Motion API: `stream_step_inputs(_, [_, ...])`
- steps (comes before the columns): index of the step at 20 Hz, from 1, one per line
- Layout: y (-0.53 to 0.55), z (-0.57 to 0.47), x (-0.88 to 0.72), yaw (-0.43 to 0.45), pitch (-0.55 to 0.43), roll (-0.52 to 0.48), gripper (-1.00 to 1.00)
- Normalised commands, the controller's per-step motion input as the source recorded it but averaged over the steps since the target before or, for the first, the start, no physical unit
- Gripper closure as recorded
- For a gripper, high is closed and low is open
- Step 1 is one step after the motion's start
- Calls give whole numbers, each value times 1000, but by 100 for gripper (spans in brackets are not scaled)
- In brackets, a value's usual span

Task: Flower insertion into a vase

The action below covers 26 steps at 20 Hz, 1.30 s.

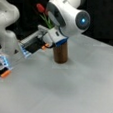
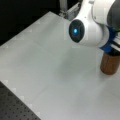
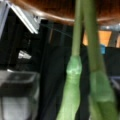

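- the gripper (image 1: 52, 40) sits in the upper middle of the frame in a front view, right over the mouth of the vase; whether its jaws stand apart or together cannot be told, because the wrist housing hides them.
- a blue collar (image 1: 61, 41) on the wrist lies just on top of the vase's rim in that view, and it shows again (image 2: 108, 47) at the right edge of the frame in a front view.
- the flower (image 1: 44, 13) rises behind the wrist in the upper middle of the frame, a red bud on a green stem with leaves, tilted toward the frame's upper left.
- in the wrist view two green stems (image 3: 76, 37) run down the middle of the frame and swell into paler green leaf bases, with a curved brown edge (image 3: 50, 7) across the top of the frame.
- the vase (image 1: 60, 53) stands upright on the table, a dark brown cylinder just right of centre; it appears also at the right edge (image 2: 109, 64), mid-height in the frame.
- the table (image 1: 70, 92) is pale grey and fills the lower part of the frame in both front views.
- a black perforated board (image 2: 15, 107) takes the lower left corner of the frame.
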Motion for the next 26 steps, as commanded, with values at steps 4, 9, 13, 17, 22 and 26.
stream_step_inputs(4, [-162, 160, 167, 95, -23, -70, -100])
stream_step_inputs(9, [-232, 328, 91, 29, -249, -99, -100])
stream_step_inputs(13, [-391, 315, -38, 87, -610, -250, -100])
stream_step_inputs(17, [-472, 196, -108, 141, -650, -324, -100])
stream_step_inputs(22, [-494, 35, -78, 60, -552, -325, -100])
stream_step_inputs(26, [-532, -8, 134, -22, -307, -176, -100])
